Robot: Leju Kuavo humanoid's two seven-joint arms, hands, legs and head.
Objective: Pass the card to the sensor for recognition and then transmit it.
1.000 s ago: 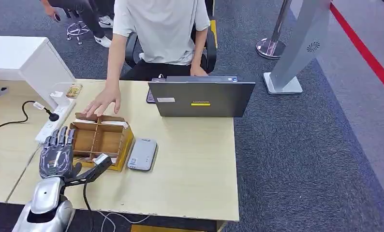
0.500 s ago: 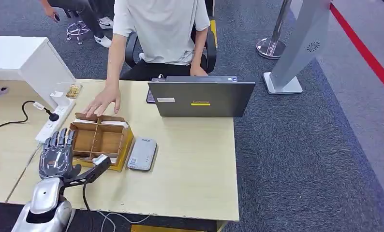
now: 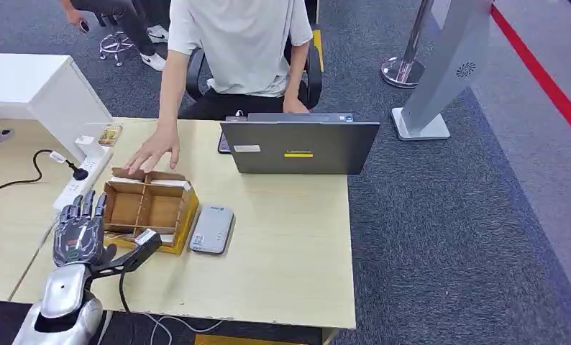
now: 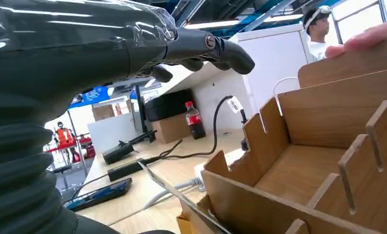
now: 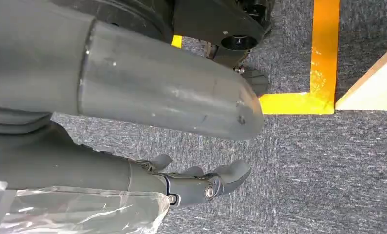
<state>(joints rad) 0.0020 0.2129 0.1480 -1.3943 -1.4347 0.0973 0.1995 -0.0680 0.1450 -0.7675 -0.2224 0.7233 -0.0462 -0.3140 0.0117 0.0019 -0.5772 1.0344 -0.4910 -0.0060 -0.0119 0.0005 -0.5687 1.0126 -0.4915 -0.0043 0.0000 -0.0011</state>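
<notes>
Wooden box (image 3: 147,208) sits at one o'clock of my left hand (image 3: 79,233), fingers spread and empty; I can't make out the card, so I'd reach in slowly, clear of the person's hand (image 3: 150,154).

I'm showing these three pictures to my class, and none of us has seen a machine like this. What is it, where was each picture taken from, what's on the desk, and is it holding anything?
It is a humanoid robot with two silver arms and many-fingered hands. The wide picture is its own view from high on its body, looking down at a desk. Its left hand hovers beside a wooden divider box, fingers spread and holding nothing. A grey card reader, a laptop and a power strip also lie there. A seated person's hand rests on the box's far edge.

The other two pictures come from wrist cameras. The left one looks past the fingers into the box. The right hand hangs over carpet, holding nothing.
</notes>
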